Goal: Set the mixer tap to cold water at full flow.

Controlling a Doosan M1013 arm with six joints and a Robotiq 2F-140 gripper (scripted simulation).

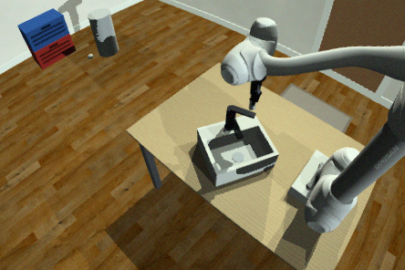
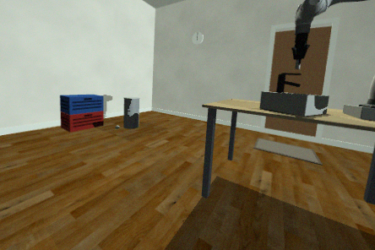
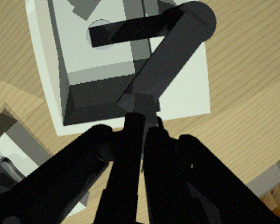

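A dark mixer tap (image 1: 233, 122) stands at the back of a white sink basin (image 1: 237, 154) on the wooden table. Its lever (image 1: 243, 110) runs out roughly level from the top of the tap. My gripper (image 1: 252, 106) hangs straight down over the lever's free end, fingers shut together with nothing between them. In the side view the gripper tips (image 2: 298, 65) sit a little above the lever (image 2: 291, 74). In the wrist view the shut fingertips (image 3: 143, 120) meet the lever's end (image 3: 139, 102), and the spout (image 3: 125, 31) reaches over the basin. No red or blue dot shows.
My arm's base (image 1: 321, 187) stands on a white block at the table's right end. A blue and red crate (image 1: 46, 38), a grey cylinder (image 1: 103, 32) and a small ball (image 1: 89, 56) are on the floor far left. A grey mat (image 1: 316, 107) lies behind the table.
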